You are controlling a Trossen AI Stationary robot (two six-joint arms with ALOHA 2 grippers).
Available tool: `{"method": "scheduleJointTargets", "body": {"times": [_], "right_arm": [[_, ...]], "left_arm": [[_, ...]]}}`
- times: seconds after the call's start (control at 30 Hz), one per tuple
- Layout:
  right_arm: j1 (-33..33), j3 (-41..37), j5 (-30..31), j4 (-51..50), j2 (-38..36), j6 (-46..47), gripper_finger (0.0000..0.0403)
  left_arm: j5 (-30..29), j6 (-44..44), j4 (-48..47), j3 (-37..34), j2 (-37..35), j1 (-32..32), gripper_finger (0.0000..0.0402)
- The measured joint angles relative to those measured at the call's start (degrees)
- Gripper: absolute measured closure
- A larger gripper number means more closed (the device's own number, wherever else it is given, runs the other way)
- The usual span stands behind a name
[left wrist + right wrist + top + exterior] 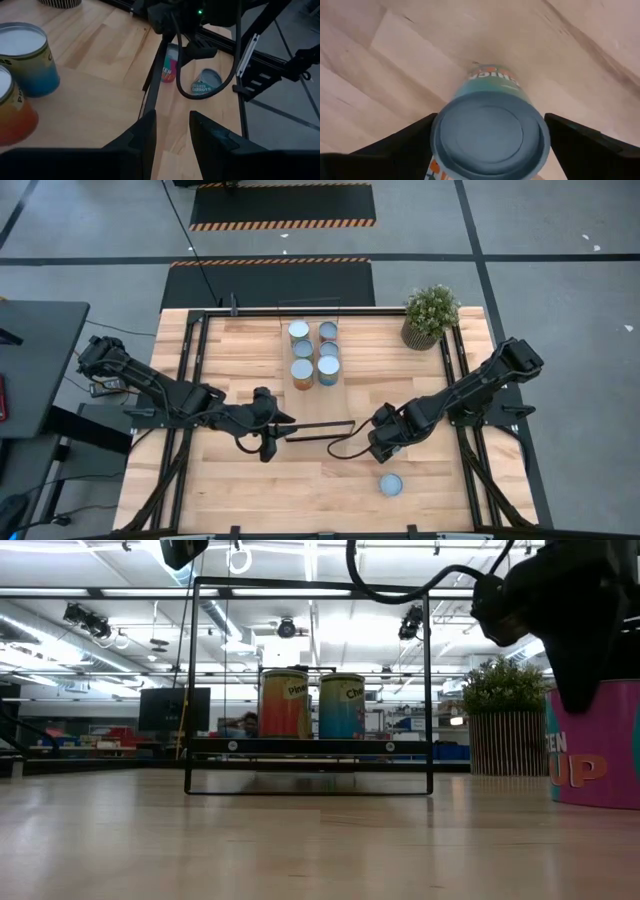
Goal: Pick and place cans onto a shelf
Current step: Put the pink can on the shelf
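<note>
1. the right gripper [490, 150] hangs over the front right part of the wooden table [240, 480], fingers spread wide on either side of a teal can [492, 132] with a blue-grey lid; whether the fingers touch it cannot be told.
2. the left gripper [172, 135] sits at the shelf's [315, 428] near black wire edge, fingers partly apart with that wire between them, holding no can.
3. six cans [314, 355] stand in two rows of three on the shelf at the table's back centre.
4. another can [391, 484] stands alone near the front edge, right of centre.
5. a potted plant [430, 315] stands at the back right corner.
</note>
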Motion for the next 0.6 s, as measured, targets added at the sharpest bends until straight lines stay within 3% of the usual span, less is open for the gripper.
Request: {"method": "scheduleJointTargets", "body": {"times": [0.37,0.6], "right_arm": [[-0.4,0.0,3.0,-0.9,0.0,-7.6,0.0102],[-4.7,0.0,1.7,-6.5,-2.4,-18.6,0.0103]], "left_arm": [[-0.6,0.2,0.4,0.0,-3.4,-0.3,0.0279],[-2.6,1.7,0.3,0.1,-10.1,-0.3,0.0279]]}}
